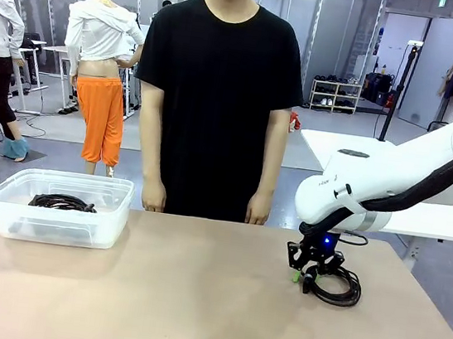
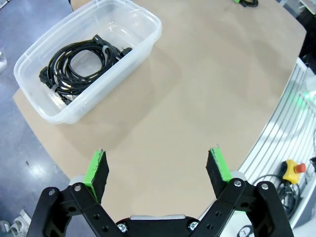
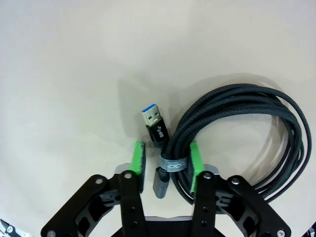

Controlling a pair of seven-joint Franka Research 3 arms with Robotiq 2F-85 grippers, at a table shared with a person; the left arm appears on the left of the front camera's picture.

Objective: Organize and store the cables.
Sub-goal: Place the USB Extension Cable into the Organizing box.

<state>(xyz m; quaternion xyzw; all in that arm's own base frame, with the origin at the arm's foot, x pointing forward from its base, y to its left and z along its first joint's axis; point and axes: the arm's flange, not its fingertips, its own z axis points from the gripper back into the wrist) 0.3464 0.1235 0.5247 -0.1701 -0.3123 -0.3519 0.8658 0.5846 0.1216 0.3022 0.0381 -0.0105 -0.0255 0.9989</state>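
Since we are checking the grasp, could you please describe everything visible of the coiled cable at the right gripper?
The coiled cable is a dark, braided-looking cord wound in several round loops, lying flat on the tan table. A grey strap binds the bundle, and a blue-tongued USB plug sticks out beside it. The right gripper is closing on the strapped section.

Coiled cable (image 3: 237,133) runs under right fingers (image 3: 194,165); bin (image 1: 3,215) wall blurs stored coils' (image 1: 62,202) plugs.

Sitting on the table (image 1: 193,299) at its left: a bin (image 1: 58,208), holding a coiled cable (image 2: 79,64). Lying at the right, well apart: another coiled cable (image 3: 237,133), between the right gripper's (image 3: 167,165) fingers. Standing behind: a person (image 1: 218,93).
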